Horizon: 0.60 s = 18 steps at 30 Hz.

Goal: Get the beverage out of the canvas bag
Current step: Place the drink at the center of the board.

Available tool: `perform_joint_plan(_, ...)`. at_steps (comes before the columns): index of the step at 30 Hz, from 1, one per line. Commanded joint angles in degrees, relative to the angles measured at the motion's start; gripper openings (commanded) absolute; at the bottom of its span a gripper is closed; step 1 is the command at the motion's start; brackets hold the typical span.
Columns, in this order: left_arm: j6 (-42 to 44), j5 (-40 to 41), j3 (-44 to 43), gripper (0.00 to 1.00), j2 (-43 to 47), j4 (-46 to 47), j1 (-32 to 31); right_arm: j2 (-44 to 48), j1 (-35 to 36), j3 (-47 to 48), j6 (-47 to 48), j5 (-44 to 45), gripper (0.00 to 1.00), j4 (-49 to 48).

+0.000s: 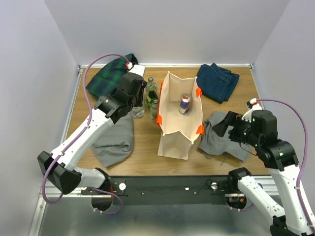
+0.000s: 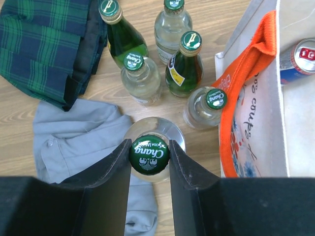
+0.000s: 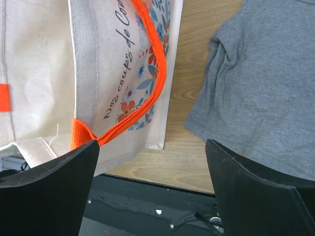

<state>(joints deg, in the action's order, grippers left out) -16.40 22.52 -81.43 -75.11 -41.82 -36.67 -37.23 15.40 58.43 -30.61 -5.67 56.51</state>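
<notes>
Left pincer (image 2: 149, 142): nearly shut, jaws clamped on the green cap of a clear Chang bottle (image 2: 149, 156); both fingers (image 2: 110, 184) press the cap's sides.
Chang bottle: upright, outside the canvas bag (image 1: 173, 135), just left of it. Its base shows over the edge of the left grey cloth (image 2: 74, 142); cannot tell whether it rests there or hangs clear.
Right pincer (image 3: 151, 147): jaws spread wide, holding nothing and touching nothing. It hangs between the bag's right wall and the right grey cloth (image 3: 261, 83).
Canvas bag: upright on the table (image 1: 142, 157), mouth open, midway between the two arms. One orange handle (image 2: 241, 83) droops over the left wall, another over the right wall in the right wrist view.
Can (image 1: 184, 103): silver with red and blue, standing on the bag's floor towards the far end; apart from both pincers.
Other bottles: five stand in a tight group just beyond the held one, two green (image 2: 184, 64) and three clear (image 2: 140, 73); the nearest clear one (image 2: 209, 105) sits just beside the bag's left wall.
Plaid cloth (image 1: 108, 76): far left corner, next to the bottle group.
Denim (image 1: 216, 81): far right, well apart from the pincers.
</notes>
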Motion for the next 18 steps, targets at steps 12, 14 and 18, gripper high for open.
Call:
perform_joint_plan(12,-4.42,0.33,6.19,0.0,1.2,15.89,1.77,0.32,0.16,-0.78,0.02,0.4,0.98,-1.75)
perform_joint_plan(14,-4.51,0.5,6.81,0.0,0.49,16.42,1.77,0.32,0.25,-0.95,-0.06,0.49,0.98,-1.93)
perform_joint_plan(18,-4.69,0.68,7.25,0.0,-0.56,17.74,1.95,-0.12,0.25,-0.87,-0.06,0.66,0.98,-1.93)
